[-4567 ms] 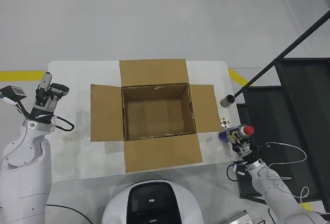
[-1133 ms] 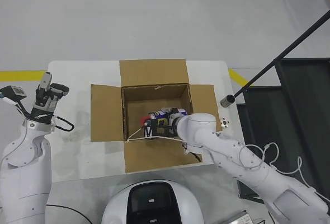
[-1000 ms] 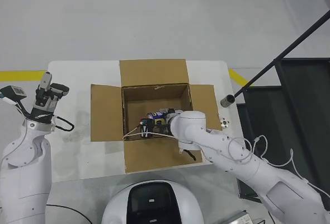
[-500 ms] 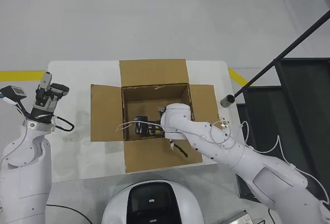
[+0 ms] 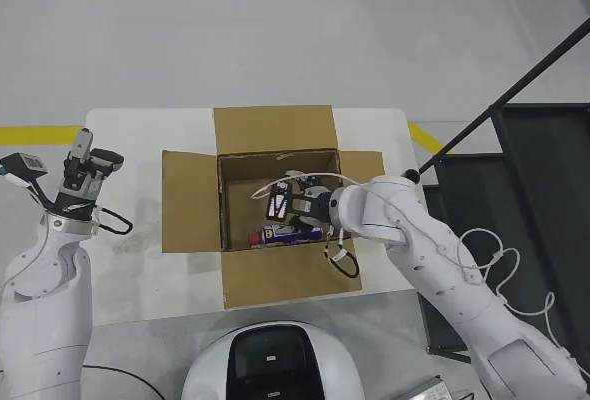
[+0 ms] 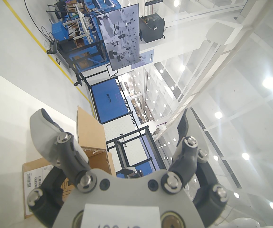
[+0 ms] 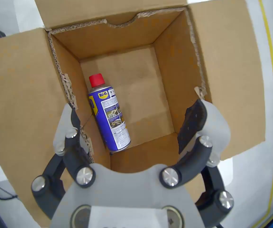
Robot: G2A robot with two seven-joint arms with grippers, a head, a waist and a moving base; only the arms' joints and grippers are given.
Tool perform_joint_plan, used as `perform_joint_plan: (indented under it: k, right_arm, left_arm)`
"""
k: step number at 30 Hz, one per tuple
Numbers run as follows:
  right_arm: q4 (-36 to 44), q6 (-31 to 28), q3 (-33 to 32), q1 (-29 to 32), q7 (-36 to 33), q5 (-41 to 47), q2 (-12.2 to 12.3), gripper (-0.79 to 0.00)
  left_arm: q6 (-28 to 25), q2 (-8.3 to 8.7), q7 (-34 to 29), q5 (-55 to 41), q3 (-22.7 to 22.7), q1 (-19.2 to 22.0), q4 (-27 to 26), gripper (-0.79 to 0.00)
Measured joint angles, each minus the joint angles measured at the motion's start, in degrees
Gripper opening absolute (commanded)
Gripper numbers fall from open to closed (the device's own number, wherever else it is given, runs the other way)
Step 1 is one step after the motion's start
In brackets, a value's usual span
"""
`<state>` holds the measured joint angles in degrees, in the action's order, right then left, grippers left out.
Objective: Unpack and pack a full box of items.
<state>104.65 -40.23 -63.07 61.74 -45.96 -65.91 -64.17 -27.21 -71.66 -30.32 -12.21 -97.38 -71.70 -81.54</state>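
Observation:
An open cardboard box (image 5: 189,202) stands mid-table with all flaps spread. On its floor, along the near wall, lies a blue spray can with a red cap (image 5: 287,236) (image 7: 109,117). My right gripper (image 5: 283,203) (image 7: 131,112) hangs open over the box, above the can and apart from it, with nothing between its fingers. My left gripper (image 5: 87,160) (image 6: 112,119) is held up past the table's left edge, open and empty. One box flap (image 6: 89,129) shows beyond it.
A small dark cylinder (image 5: 407,179) stands on the table right of the box. A black metal rack (image 5: 535,200) is close beyond the table's right edge. Bare white tabletop (image 5: 125,260) lies left of the box.
The right arm brought the spray can from the table's right edge into the box and let it go. The can now lies on the box floor and the gripper has lifted off, open. Left arm unchanged.

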Motion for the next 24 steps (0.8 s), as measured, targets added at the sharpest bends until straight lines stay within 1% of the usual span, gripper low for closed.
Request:
perform_joint_plan:
  k: [2,5,8,11,15,24]
  right_arm:
    - [2.12,-1.26,-7.06,5.98,4.09,-0.01,1.36,0.0]
    - [3.52,-2.52,-16.25,13.68,10.1,-0.29,2.71,0.0]
    - [3.8,-2.78,-23.96,20.47,16.44,-1.58,3.54,0.0]
    - [3.59,-2.92,-29.51,25.78,20.7,-3.14,4.06,0.0]
    - [3.94,-3.09,-32.94,29.18,22.58,-4.85,4.44,0.0]
    - [4.11,-3.04,-32.97,29.21,22.48,-5.04,4.45,0.0]
  left_arm:
    - [0.0,0.0,0.0,0.0,0.0,0.0,0.0,0.0]
    - [0.0,0.0,0.0,0.0,0.0,0.0,0.0,0.0]
    - [0.0,0.0,0.0,0.0,0.0,0.0,0.0,0.0]
    - [0.0,0.0,0.0,0.0,0.0,0.0,0.0,0.0]
    - [0.0,0.0,0.0,0.0,0.0,0.0,0.0,0.0]
    - [0.0,0.0,0.0,0.0,0.0,0.0,0.0,0.0]
